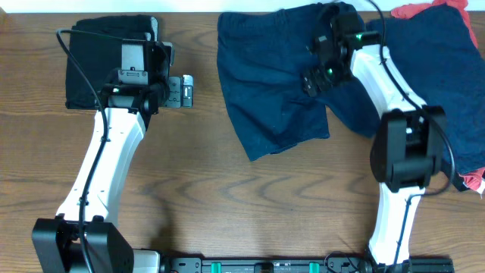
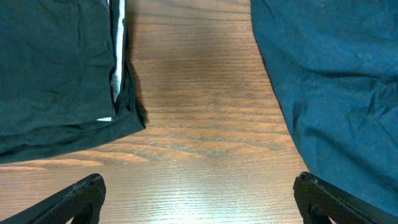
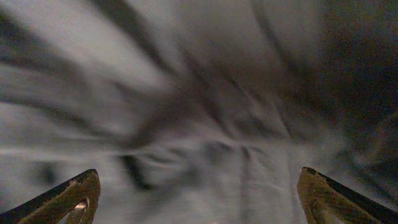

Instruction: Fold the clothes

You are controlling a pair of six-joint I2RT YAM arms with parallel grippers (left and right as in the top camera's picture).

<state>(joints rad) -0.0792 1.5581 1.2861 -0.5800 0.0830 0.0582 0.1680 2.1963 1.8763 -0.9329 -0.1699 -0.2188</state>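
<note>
Navy blue shorts [image 1: 273,83] lie spread out in the middle of the table; their edge shows at the right of the left wrist view [image 2: 336,81]. A folded black garment with a pale grey stripe [image 1: 106,57] lies at the far left and shows in the left wrist view [image 2: 56,68]. My left gripper [image 1: 182,91] is open and empty over bare wood between the two [image 2: 199,193]. My right gripper [image 1: 314,76] is open, close over the navy shorts' right part; blurred fabric [image 3: 199,124] fills its view, with the jaws [image 3: 199,193] wide apart.
A pile of more navy clothes [image 1: 455,83] lies at the far right, with coral-red fabric at its top [image 1: 417,10] and lower right edge [image 1: 474,180]. The wooden table [image 1: 227,205] stretches across the front.
</note>
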